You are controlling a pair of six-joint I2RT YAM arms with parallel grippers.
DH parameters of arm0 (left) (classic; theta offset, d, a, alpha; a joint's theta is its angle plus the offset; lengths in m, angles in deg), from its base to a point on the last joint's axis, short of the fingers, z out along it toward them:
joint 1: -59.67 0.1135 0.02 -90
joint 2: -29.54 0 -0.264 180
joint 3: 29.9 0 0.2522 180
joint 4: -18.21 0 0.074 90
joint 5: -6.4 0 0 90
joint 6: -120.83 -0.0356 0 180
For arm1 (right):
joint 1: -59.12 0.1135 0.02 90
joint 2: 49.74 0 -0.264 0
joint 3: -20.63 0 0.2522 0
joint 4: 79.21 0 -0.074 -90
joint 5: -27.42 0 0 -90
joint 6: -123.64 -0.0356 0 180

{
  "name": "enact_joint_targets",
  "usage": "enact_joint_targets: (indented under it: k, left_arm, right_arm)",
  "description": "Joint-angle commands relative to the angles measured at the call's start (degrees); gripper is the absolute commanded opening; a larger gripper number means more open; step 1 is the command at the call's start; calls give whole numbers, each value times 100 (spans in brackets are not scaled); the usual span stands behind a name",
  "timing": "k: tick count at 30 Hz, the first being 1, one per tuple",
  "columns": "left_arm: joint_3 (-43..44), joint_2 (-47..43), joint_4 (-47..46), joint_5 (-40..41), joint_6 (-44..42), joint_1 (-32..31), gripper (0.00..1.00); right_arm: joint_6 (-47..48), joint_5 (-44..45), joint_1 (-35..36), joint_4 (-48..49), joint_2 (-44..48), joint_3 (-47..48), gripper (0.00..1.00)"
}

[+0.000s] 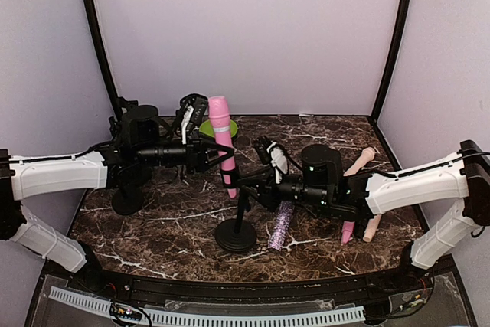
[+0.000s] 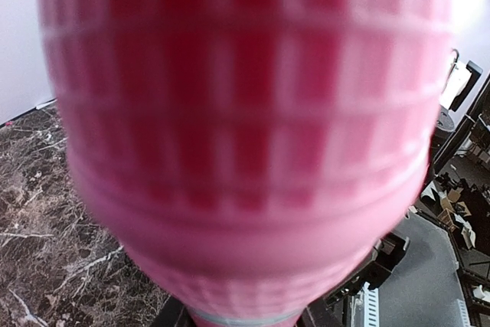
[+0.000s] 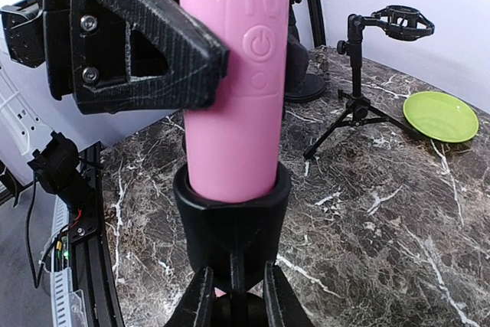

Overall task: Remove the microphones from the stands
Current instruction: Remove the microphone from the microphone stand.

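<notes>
The pink microphone (image 1: pixel 222 139) stands tilted, its lower end seated in the black clip (image 3: pixel 230 220) of the stand (image 1: pixel 235 233), which has a round base. My left gripper (image 1: pixel 220 155) is shut on the microphone's body; one black finger (image 3: pixel 145 44) presses against its side in the right wrist view. The microphone's mesh head (image 2: pixel 245 128) fills the left wrist view and hides those fingers. My right gripper (image 3: pixel 233 300) is shut on the stand's neck just under the clip, also seen from above (image 1: pixel 247 183).
A purple glitter microphone (image 1: pixel 280 226) lies beside the stand's base. Pink (image 1: pixel 350 229) and beige (image 1: pixel 360 162) microphones lie to the right. A tripod stand with a shock mount (image 3: pixel 360 89) and a green plate (image 3: pixel 440 116) are at the back. Another round base (image 1: pixel 127 203) sits at the left.
</notes>
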Motion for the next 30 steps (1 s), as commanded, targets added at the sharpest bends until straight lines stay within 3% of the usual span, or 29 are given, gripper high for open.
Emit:
enact_joint_targets:
  k: [1, 8, 22, 30]
  left_arm:
    - [581, -248, -856, 306, 355, 350, 0]
    - [429, -295, -1116, 162, 325, 368, 0]
    - [-349, -576, -2791, -879, 316, 369, 0]
    - [-455, -604, -3000, -1028, 336, 372, 0]
  right_arm:
    - [88, 240, -66, -1071, -199, -294, 0]
    - [42, 246, -65, -993, -191, -321, 0]
    - [-272, 509, -95, -1101, -321, -180, 0]
    - [-371, 472, -104, -1164, -515, -63, 0]
